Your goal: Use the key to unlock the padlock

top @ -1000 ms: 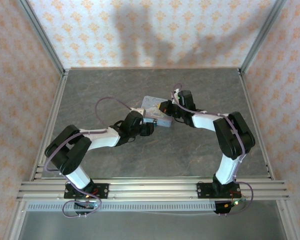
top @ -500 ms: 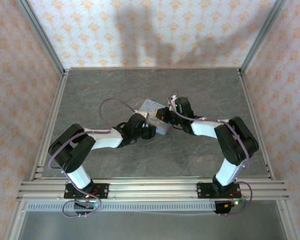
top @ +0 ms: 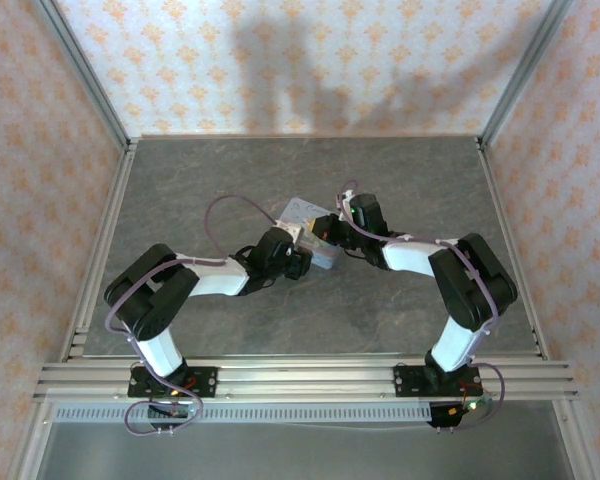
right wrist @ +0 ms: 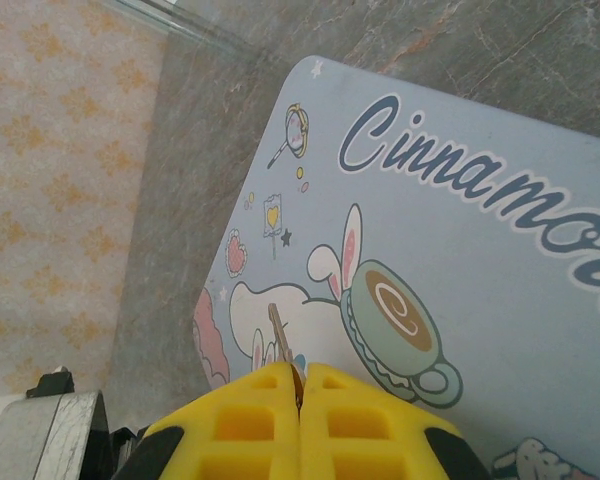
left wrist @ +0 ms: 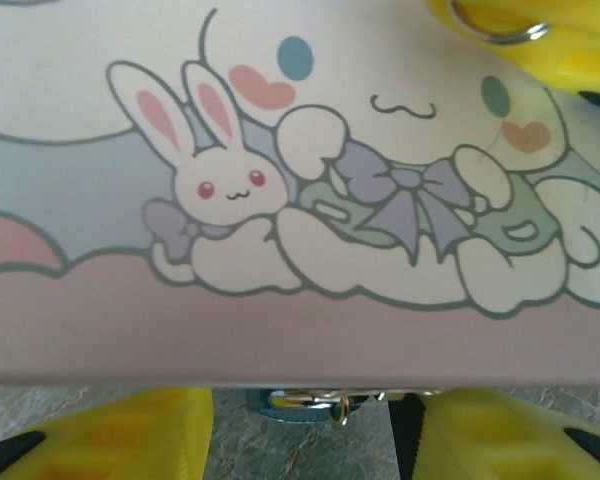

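Observation:
The padlock [left wrist: 300, 408] is a tiny teal body with a thin metal shackle, hanging at the near edge of the pale blue cartoon tin [left wrist: 300, 150]. My left gripper [left wrist: 305, 440] is open, one yellow finger on each side of the padlock and a gap on both sides. My right gripper [right wrist: 300, 385] is shut on the key [right wrist: 279, 335], whose thin silvery blade sticks out over the tin's lid [right wrist: 460, 250]. From above, the left gripper [top: 298, 262] is at the tin's near side and the right gripper [top: 327, 225] is over the tin [top: 305, 212].
The tin lies mid-table on the grey stone-patterned surface [top: 400, 170]. Patterned walls with metal frame posts [top: 90, 90] close in the sides and back. The right gripper's yellow fingers [left wrist: 580, 45] show at the top right of the left wrist view, close above the lid.
My left arm has pushed in toward the tin's near edge and its jaws have narrowed. The right gripper shifted slightly toward me over the lid, then held still, shut on the key.

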